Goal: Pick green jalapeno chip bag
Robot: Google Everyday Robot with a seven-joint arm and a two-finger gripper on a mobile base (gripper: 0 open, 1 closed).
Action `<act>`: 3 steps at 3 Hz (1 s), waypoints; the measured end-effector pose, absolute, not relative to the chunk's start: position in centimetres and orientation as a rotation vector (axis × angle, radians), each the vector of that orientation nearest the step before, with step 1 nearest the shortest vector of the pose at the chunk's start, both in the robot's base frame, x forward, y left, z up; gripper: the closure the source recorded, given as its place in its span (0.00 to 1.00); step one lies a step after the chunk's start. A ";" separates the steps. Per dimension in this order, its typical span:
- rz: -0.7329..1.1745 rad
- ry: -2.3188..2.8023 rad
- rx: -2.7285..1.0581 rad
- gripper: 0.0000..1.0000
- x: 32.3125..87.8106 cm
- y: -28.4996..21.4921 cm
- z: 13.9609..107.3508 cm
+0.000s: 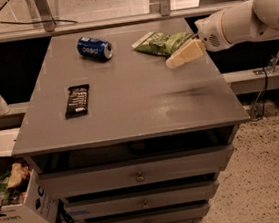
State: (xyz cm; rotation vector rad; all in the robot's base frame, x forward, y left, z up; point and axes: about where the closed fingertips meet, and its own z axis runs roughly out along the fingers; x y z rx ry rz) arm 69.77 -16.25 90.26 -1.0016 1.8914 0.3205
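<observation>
At mid-left of the flat grey tabletop (138,103) lies a black rectangular candy bar wrapper (77,100). In the upper centre, a blue metal soda can (94,48) lies on its side. Right of it rests the crinkly green jalapeno chip bag (164,42), with its pale sealed end pointing left. At the bag's lower right edge is the cream gripper (186,54); I cannot tell whether it is open or closed.

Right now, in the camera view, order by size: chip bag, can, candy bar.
1. Chip bag, with the gripper by its right end.
2. Candy bar and can: alike; the bar lies nearer the camera.
</observation>
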 end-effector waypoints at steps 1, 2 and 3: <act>0.325 1.823 -0.939 0.00 73.4 -16.0 89.8; 0.259 1.787 -0.921 0.00 76.8 -16.6 89.1; 0.161 1.783 -0.950 0.00 79.9 -17.5 87.9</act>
